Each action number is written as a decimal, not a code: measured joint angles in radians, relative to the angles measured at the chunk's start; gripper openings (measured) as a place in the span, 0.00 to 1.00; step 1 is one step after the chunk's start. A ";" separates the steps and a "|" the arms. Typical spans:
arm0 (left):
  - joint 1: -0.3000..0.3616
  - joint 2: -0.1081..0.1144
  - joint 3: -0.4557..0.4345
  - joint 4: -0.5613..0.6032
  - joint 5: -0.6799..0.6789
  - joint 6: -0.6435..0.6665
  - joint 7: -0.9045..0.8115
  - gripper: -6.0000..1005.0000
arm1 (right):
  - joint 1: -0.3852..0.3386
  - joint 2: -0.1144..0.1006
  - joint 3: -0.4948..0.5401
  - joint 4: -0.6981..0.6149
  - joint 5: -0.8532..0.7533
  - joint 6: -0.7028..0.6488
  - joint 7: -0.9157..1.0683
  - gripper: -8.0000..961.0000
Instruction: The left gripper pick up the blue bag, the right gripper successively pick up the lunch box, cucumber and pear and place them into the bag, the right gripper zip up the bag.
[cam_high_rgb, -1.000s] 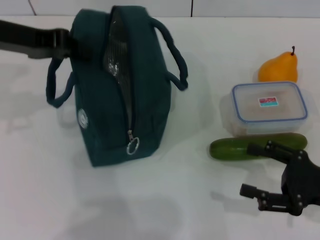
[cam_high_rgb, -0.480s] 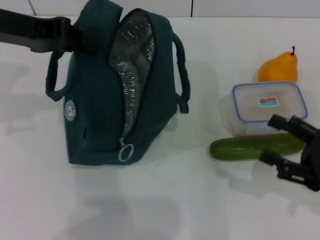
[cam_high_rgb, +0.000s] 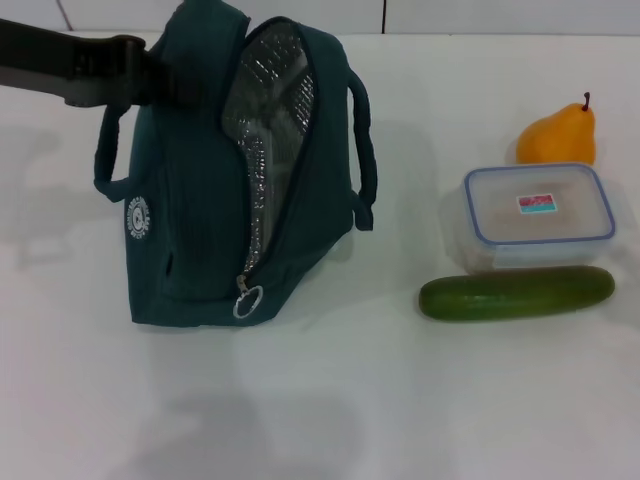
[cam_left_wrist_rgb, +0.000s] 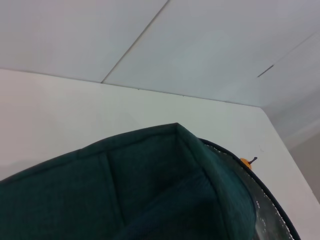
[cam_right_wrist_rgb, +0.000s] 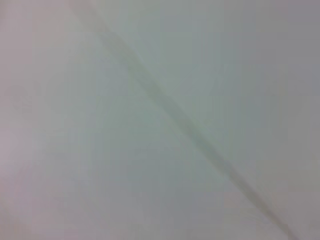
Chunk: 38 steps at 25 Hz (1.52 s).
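The blue bag (cam_high_rgb: 200, 200) stands on the table at the left, its zipper open and silver foil lining (cam_high_rgb: 265, 110) showing. The metal ring pull (cam_high_rgb: 247, 301) hangs at the bag's near bottom end. My left gripper (cam_high_rgb: 150, 82) reaches in from the far left and holds the bag's top edge. The bag's top also fills the lower part of the left wrist view (cam_left_wrist_rgb: 125, 190). The lunch box (cam_high_rgb: 538, 215) sits at the right, with the cucumber (cam_high_rgb: 515, 293) lying just in front of it and the pear (cam_high_rgb: 557, 136) just behind it. My right gripper is out of view.
The white table (cam_high_rgb: 400, 400) carries all the things. A tiled wall (cam_high_rgb: 500, 15) runs along the table's far edge. The right wrist view shows only a pale surface with a faint line (cam_right_wrist_rgb: 175, 115).
My right gripper, near the cucumber's right end before, has left the head view. The bag was tipped upright and gaped open a second ago and has since barely shifted.
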 joint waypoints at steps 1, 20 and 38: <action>0.000 0.000 0.000 0.000 0.000 0.000 0.000 0.05 | -0.010 -0.006 0.000 0.003 0.018 0.029 0.077 0.89; -0.004 -0.010 0.009 -0.001 0.004 0.001 0.009 0.05 | 0.037 0.020 -0.014 0.114 0.079 0.302 0.408 0.89; -0.006 -0.007 0.011 -0.001 0.004 0.000 0.027 0.05 | 0.185 0.032 -0.053 0.135 0.078 0.444 0.441 0.89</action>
